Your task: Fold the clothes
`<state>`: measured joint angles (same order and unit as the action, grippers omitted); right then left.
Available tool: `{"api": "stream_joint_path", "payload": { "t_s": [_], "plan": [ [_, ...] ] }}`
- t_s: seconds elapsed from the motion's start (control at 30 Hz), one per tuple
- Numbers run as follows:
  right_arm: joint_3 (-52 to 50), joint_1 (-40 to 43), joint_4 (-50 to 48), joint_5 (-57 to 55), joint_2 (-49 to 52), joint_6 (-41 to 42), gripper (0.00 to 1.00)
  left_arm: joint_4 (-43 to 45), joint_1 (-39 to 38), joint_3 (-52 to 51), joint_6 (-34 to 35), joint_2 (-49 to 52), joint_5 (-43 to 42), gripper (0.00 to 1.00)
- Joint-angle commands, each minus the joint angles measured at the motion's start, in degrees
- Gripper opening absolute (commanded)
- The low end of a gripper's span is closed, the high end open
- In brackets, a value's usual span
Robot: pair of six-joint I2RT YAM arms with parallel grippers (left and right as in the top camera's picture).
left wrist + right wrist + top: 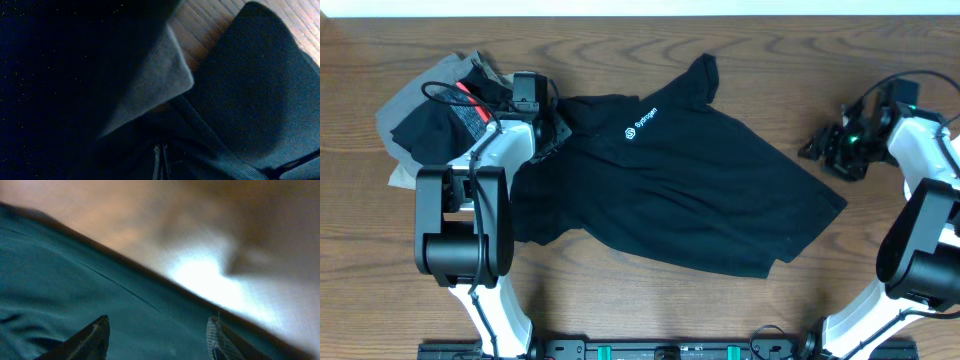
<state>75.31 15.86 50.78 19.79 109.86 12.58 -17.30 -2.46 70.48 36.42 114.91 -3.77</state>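
A large black T-shirt with a small white chest logo lies spread flat across the middle of the table. My left gripper is at its left shoulder. In the left wrist view its fingertips are pressed together in dark fabric, shut on the shirt. My right gripper hovers by the shirt's upper right edge. Its two fingers stand wide apart over the cloth, holding nothing.
A heap of other garments, grey and black with a red band, sits at the back left behind my left arm. A grey flap shows beside the left gripper. Bare wood table lies along the front.
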Motion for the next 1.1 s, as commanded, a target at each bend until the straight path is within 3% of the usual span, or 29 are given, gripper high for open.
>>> {"api": "stream_joint_path", "payload": {
  "t_s": [0.0, 0.07, 0.17, 0.27, 0.3, 0.43, 0.57, 0.9, 1.07],
  "plan": [
    [-0.7, -1.9, 2.4, -16.2, -1.0, 5.5, 0.62, -2.2, 0.7, -1.9, 2.4, 2.2, 4.2, 0.06],
    [-2.4, -2.2, 2.3, -16.7, -1.0, 5.8, 0.63, -2.2, 0.5, -1.9, 2.4, 2.2, 4.2, 0.06],
    [-5.0, -2.0, 0.6, -22.7, -1.0, 6.7, 0.77, -2.2, 0.4, -1.9, 2.3, 2.2, 4.2, 0.06],
    [-6.6, -1.7, -2.1, -25.9, -1.0, 6.0, 0.75, -1.9, 0.4, -1.9, 1.5, 2.2, 3.6, 0.06],
    [-7.0, -1.6, -3.0, -24.9, -1.0, 5.5, 0.73, -1.8, 0.4, -1.9, 1.3, 2.2, 3.3, 0.06],
    [-8.5, -1.7, -4.8, -21.4, -1.0, 3.8, 0.47, -1.7, 0.4, -1.9, 0.9, 2.2, 2.9, 0.06],
    [-8.4, -1.6, -6.1, -21.6, -1.3, 3.9, 0.03, -1.6, 0.4, -1.9, 0.9, 2.2, 2.9, 0.06],
    [4.6, 1.8, -17.4, -17.7, -5.4, 0.5, 0.01, 0.2, 0.4, -1.6, -2.9, 2.2, 1.2, 0.08],
    [6.1, 2.9, -30.2, -16.5, -5.1, -2.0, 0.01, 3.4, 0.4, -1.6, -4.9, 2.2, -5.4, 0.17]
  ]
}}
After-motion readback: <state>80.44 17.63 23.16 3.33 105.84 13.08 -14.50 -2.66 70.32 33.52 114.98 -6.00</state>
